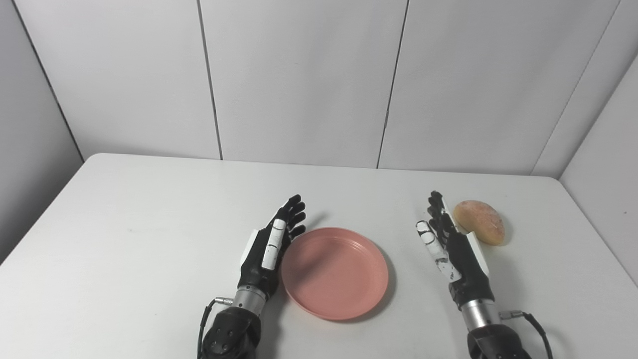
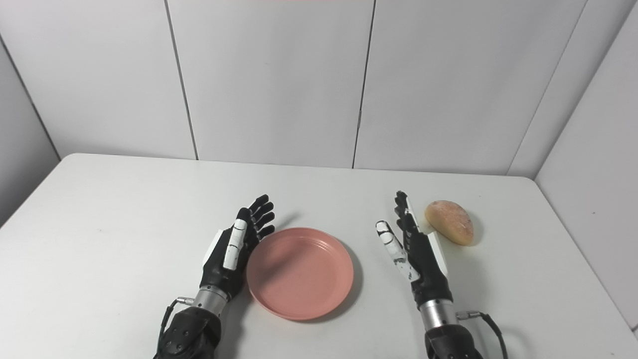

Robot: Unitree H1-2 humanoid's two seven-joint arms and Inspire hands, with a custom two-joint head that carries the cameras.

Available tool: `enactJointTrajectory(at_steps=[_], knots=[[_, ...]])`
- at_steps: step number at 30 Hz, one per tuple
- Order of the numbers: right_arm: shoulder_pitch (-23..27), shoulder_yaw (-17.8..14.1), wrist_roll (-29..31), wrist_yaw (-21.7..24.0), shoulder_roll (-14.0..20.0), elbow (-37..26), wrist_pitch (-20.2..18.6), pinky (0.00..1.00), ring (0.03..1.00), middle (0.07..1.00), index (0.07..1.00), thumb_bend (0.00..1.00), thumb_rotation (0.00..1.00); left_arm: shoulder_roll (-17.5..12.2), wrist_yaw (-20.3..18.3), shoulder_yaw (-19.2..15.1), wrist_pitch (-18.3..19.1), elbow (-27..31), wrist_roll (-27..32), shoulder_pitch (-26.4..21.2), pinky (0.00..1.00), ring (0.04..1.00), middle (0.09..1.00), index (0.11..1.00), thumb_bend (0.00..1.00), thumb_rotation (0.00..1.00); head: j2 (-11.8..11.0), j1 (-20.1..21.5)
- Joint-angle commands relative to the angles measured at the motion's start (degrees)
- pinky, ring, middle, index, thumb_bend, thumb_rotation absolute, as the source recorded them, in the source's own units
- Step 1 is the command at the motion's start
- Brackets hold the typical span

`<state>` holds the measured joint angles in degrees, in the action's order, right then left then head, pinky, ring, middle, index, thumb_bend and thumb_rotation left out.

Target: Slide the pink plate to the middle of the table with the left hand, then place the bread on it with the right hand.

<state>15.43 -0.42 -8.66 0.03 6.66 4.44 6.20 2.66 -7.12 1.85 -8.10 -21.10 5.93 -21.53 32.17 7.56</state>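
A round pink plate [image 1: 335, 272] lies flat near the middle front of the white table [image 1: 149, 224], with nothing on it. My left hand [image 1: 271, 247] stands on edge right against the plate's left rim, fingers stretched out and apart, holding nothing. A brown oval bread roll [image 1: 480, 222] lies on the table to the right. My right hand [image 1: 448, 247] is open too, upright with fingers extended, just left of the bread and apart from the plate.
Grey wall panels [image 1: 299, 80] close off the back and both sides of the table. The table's right edge [image 1: 593, 224] runs close past the bread.
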Motion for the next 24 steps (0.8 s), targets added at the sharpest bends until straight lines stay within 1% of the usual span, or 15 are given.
enactJointTrajectory(at_steps=[1, 2, 5, 8, 11, 14, 17, 20, 22, 24], knots=[[2.21, -0.14, -3.27, -2.11, 1.46, -2.72, 3.5, 0.93, 0.941, 0.979, 0.977, 0.61, 0.74, -1.05, -0.97, 0.0, -1.35, -1.44, -0.03, 0.19, 0.92, 0.951, 0.944, 0.913, 0.68, 0.99, 0.05, -0.05], [2.38, -0.05, -4.83, -2.51, 2.11, -3.11, 3.5, 0.92, 0.935, 0.975, 0.974, 0.6, 0.73, -1.27, -1.27, 0.0, -1.09, -1.26, 0.12, 0.31, 0.92, 0.954, 0.947, 0.916, 0.68, 1.0, 0.0, 0.26], [2.71, 0.31, -8.39, -3.51, 3.42, -3.82, 3.55, 0.94, 0.937, 0.956, 0.958, 0.63, 0.63, -1.83, -1.86, 0.11, -0.58, -0.77, 0.23, 0.58, 0.93, 0.956, 0.947, 0.919, 0.71, 1.0, 0.09, 0.66], [2.95, 0.73, -12.56, -4.36, 4.62, -4.98, 1.86, 0.94, 0.944, 0.959, 0.957, 0.65, 0.6, -2.32, -2.16, 0.24, -0.9, -0.51, 0.03, 0.79, 0.93, 0.953, 0.947, 0.919, 0.72, 1.0, 0.18, 1.35], [3.46, 0.78, -16.65, -5.25, 5.75, -5.47, 0.21, 0.89, 0.928, 0.946, 0.95, 0.65, 0.57, -2.52, -2.41, 0.34, -1.05, -0.28, 0.0, 0.88, 0.94, 0.952, 0.952, 0.917, 0.72, 1.0, 0.09, 2.36], [4.0, 0.56, -19.5, -5.02, 6.78, -5.75, -1.51, 0.89, 0.937, 0.944, 0.943, 0.66, 0.55, -2.79, -2.28, 0.49, -1.64, -0.56, -0.57, 0.73, 0.95, 0.956, 0.96, 0.917, 0.72, 1.0, 0.08, 2.22], [4.54, 0.29, -21.16, -4.61, 7.82, -5.92, -2.85, 0.89, 0.952, 0.955, 0.941, 0.67, 0.53, -2.62, -2.09, -0.03, -1.84, -1.11, -0.04, 0.42, 0.95, 0.959, 0.96, 0.914, 0.7, 1.0, -0.23, 1.83], [5.33, -0.06, -21.69, -5.21, 8.64, -5.12, -2.42, 0.87, 0.948, 0.953, 0.939, 0.67, 0.5, -2.6, -2.04, -0.2, -2.02, -1.25, -0.1, 0.39, 0.94, 0.958, 0.959, 0.913, 0.68, 1.0, -0.24, 1.86], [6.36, -0.48, -22.71, -5.38, 9.43, -4.54, -3.76, 0.86, 0.944, 0.952, 0.938, 0.68, 0.49, -2.55, -1.94, -0.31, -2.01, -1.13, -0.1, 0.44, 0.94, 0.956, 0.956, 0.91, 0.68, 1.0, -0.3, 2.06], [7.45, -0.88, -23.41, -5.55, 10.23, -3.36, -4.44, 0.84, 0.935, 0.945, 0.932, 0.69, 0.45, -2.52, -2.06, -0.44, -1.83, -1.12, 0.13, 0.44, 0.95, 0.958, 0.956, 0.906, 0.68, 1.0, -0.49, 2.4]])
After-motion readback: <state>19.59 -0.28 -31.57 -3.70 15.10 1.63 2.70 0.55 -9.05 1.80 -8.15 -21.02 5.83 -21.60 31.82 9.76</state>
